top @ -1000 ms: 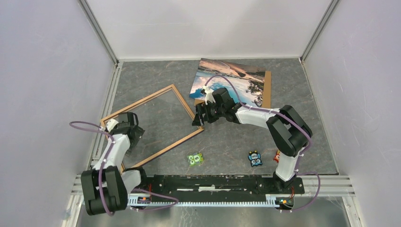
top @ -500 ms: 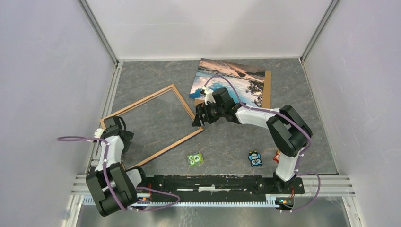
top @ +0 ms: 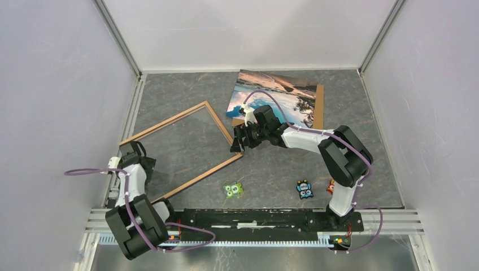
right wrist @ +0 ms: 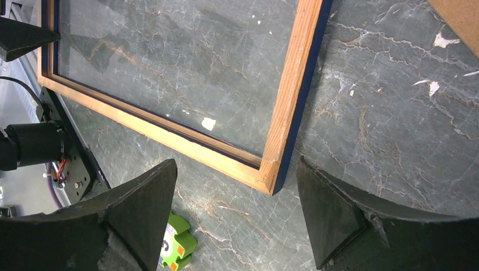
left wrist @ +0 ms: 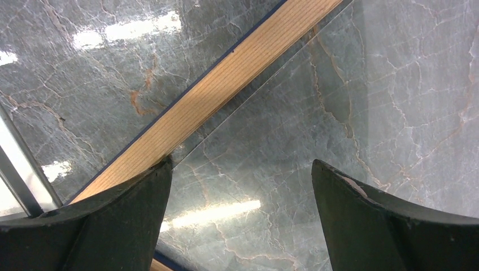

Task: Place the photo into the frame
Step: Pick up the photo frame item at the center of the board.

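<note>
The frame point(top: 195, 176) lies flat at centre left, wood-coloured back up, with a clear pane in it. The photo point(top: 279, 93), sky, water and palms face up, lies at the back on a brown backing board point(top: 319, 107). My left gripper point(top: 131, 151) is open and empty over the frame's left corner. In the left wrist view my left gripper point(left wrist: 240, 220) hangs above the pane, with the wood rail point(left wrist: 226, 84) beside its left finger. My right gripper point(top: 239, 141) is open and empty above the frame's right corner point(right wrist: 270, 179). It also shows in the right wrist view point(right wrist: 237, 217).
A green toy block point(top: 233, 189) lies near the frame's front rail and shows in the right wrist view point(right wrist: 176, 248). A blue toy point(top: 305, 189) and a red one point(top: 330, 186) lie by the right arm's base. A metal rail point(top: 129, 116) and pale walls bound the table.
My left arm has drawn back toward the near left, off the frame's interior to its left corner. The right arm, frame and photo have hardly moved.
</note>
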Controlling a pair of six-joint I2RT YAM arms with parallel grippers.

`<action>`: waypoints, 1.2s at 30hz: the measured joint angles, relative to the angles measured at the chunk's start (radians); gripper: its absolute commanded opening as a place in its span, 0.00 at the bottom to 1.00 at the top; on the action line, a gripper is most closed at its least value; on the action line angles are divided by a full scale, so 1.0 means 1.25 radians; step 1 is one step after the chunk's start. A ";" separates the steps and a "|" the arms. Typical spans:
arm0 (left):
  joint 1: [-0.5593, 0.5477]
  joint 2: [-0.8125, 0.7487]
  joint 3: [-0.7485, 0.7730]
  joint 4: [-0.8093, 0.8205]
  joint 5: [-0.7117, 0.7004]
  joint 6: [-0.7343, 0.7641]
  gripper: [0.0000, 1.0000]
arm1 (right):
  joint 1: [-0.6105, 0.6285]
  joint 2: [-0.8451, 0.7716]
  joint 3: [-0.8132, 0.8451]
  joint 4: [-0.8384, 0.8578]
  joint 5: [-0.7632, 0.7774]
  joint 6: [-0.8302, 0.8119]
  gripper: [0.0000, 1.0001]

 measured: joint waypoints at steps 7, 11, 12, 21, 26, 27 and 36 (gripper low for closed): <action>-0.006 -0.033 -0.021 0.013 -0.009 0.000 1.00 | -0.002 0.000 0.000 0.001 -0.006 0.000 0.83; -0.012 -0.058 -0.034 0.018 -0.015 -0.001 1.00 | -0.003 0.000 0.000 0.004 -0.011 0.002 0.83; -0.013 -0.061 -0.038 0.021 -0.015 -0.002 1.00 | -0.003 0.000 0.000 0.007 -0.014 0.003 0.83; -0.014 -0.032 -0.031 0.026 0.001 -0.009 1.00 | -0.003 0.000 0.000 0.019 -0.024 0.016 0.85; -0.014 -0.014 -0.024 0.031 0.010 -0.009 1.00 | -0.003 0.005 0.000 0.041 -0.041 0.039 0.87; -0.015 -0.010 -0.022 0.036 0.013 -0.009 1.00 | -0.003 0.009 0.000 0.045 -0.043 0.042 0.87; -0.086 0.007 -0.022 0.117 0.052 -0.028 1.00 | -0.011 0.034 0.000 0.070 -0.051 0.072 0.87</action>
